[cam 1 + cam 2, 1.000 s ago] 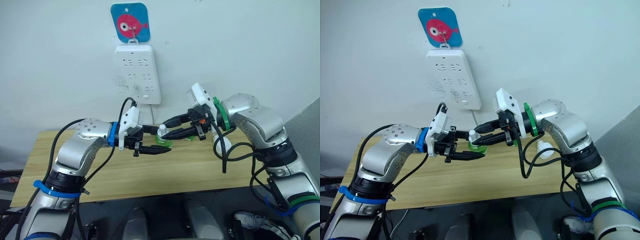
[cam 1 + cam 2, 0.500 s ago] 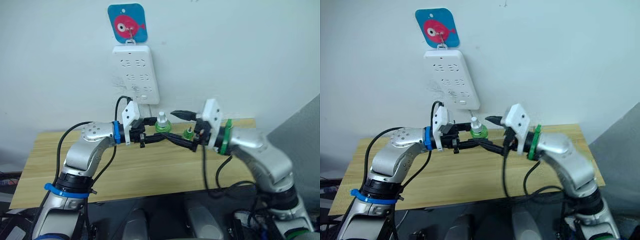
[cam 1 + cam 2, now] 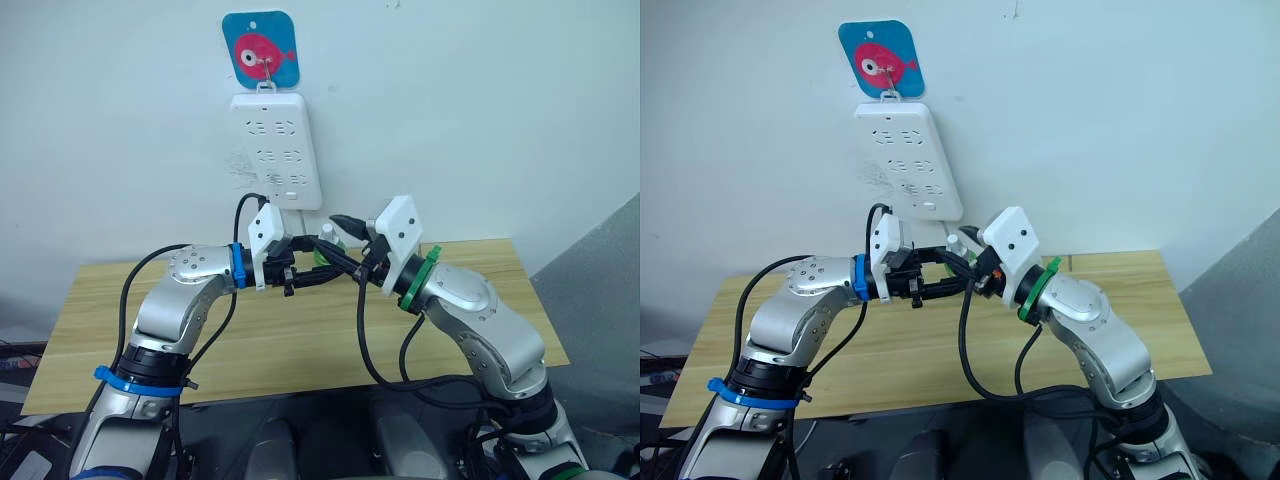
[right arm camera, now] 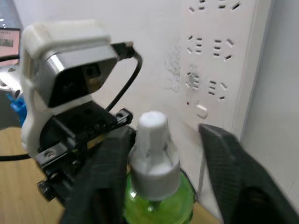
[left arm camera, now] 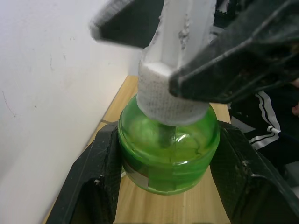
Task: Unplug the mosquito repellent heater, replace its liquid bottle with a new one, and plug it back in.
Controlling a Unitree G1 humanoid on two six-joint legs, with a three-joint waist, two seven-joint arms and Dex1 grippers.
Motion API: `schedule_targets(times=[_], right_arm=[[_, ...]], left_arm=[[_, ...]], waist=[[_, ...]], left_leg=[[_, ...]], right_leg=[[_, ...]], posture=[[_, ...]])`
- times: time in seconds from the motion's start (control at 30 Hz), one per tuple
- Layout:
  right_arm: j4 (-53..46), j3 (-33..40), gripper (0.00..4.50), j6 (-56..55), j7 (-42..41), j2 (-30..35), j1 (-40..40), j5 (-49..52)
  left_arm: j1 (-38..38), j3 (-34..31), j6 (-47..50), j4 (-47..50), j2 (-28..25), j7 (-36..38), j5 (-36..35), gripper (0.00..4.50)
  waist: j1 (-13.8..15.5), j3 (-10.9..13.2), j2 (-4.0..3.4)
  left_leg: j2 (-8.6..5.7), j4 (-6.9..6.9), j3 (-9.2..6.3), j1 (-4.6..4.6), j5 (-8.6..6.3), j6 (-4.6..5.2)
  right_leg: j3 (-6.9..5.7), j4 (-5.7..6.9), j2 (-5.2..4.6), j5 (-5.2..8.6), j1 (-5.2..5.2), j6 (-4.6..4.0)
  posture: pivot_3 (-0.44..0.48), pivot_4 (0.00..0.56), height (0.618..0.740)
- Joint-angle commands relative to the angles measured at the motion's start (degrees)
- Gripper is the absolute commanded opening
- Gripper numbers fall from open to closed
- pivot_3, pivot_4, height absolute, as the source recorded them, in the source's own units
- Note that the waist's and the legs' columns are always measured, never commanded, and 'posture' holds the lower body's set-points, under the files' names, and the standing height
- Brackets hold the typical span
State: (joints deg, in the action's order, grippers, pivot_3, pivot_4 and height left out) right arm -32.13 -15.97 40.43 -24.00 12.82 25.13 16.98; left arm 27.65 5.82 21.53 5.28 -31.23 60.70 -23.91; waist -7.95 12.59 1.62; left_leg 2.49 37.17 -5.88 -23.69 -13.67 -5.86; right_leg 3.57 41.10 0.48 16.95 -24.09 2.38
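a white wall carried the power strip (image 3: 276, 148) above the wooden worktop (image 3: 300, 340). in front of it, above the worktop, the left end effector (image 5: 163, 186) clamped the green liquid bottle (image 5: 169, 151) by its body. the right end effector (image 4: 161, 154) straddled the bottle's white cap (image 4: 153, 144), its fingers (image 4: 105, 172) set half open around it.

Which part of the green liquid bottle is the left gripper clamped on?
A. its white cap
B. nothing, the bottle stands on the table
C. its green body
C: the left gripper has a black finger on each side of the green liquid bottle.
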Motion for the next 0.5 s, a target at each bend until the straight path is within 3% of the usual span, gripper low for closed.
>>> schedule_targets(times=[0.03, 0.17, 0.33, 0.43, 0.5], right_arm=[[-0.4, -0.2, 1.00, 0.7, -2.0, 0.6, 0.9, 1.4], [0.9, 0.2, 1.00, 0.7, -5.8, 2.0, 2.0, 3.3], [12.9, 2.9, 1.00, -5.4, -28.0, 9.2, 11.1, 10.5], [22.6, 0.6, 1.00, -10.9, -42.9, 13.1, 17.8, 10.9], [25.7, -0.3, 1.00, -11.7, -47.1, 13.7, 20.3, 11.0]], left_arm=[[1.2, -0.5, -1.7, 1.0, 0.2, 0.3, 0.0, 2.31], [1.6, -0.5, -2.0, 0.5, 0.0, 0.7, 0.1, 2.31], [0.7, 0.2, -0.6, 2.9, -3.2, 7.2, -2.4, 2.31], [0.3, 0.1, 0.8, 4.4, -4.7, 9.9, -4.3, 2.31], [0.6, 0.0, 1.5, 4.9, -4.8, 10.1, -4.9, 2.31]], waist=[[0.0, 0.0, 0.01], [0.0, -0.1, 0.02], [0.0, -0.1, 0.00], [-0.1, 0.0, -0.02], [-0.1, 0.0, -0.02]], left_leg=[[0.00, 0.00, 0.00, 0.00, 0.00, 0.00], [0.00, 0.00, 0.00, 0.00, 0.00, 0.00], [-0.01, 0.01, 0.02, 0.04, 0.00, 0.01], [0.01, -0.08, 0.05, 0.18, -0.01, 0.03], [0.01, -0.12, 0.06, 0.21, -0.01, 0.03]], right_leg=[[0.00, 0.00, 0.00, 0.00, 0.00, 0.00], [0.00, 0.00, 0.00, 0.00, 0.01, 0.00], [0.00, -0.01, 0.00, 0.00, 0.04, 0.00], [0.01, -0.03, 0.03, 0.00, 0.10, -0.01], [0.01, -0.06, 0.03, 0.01, 0.11, -0.02]], posture=[[-0.122, 0.151, 0.725], [-0.119, 0.152, 0.725], [-0.126, 0.160, 0.725], [-0.123, 0.164, 0.725], [-0.115, 0.162, 0.725]])
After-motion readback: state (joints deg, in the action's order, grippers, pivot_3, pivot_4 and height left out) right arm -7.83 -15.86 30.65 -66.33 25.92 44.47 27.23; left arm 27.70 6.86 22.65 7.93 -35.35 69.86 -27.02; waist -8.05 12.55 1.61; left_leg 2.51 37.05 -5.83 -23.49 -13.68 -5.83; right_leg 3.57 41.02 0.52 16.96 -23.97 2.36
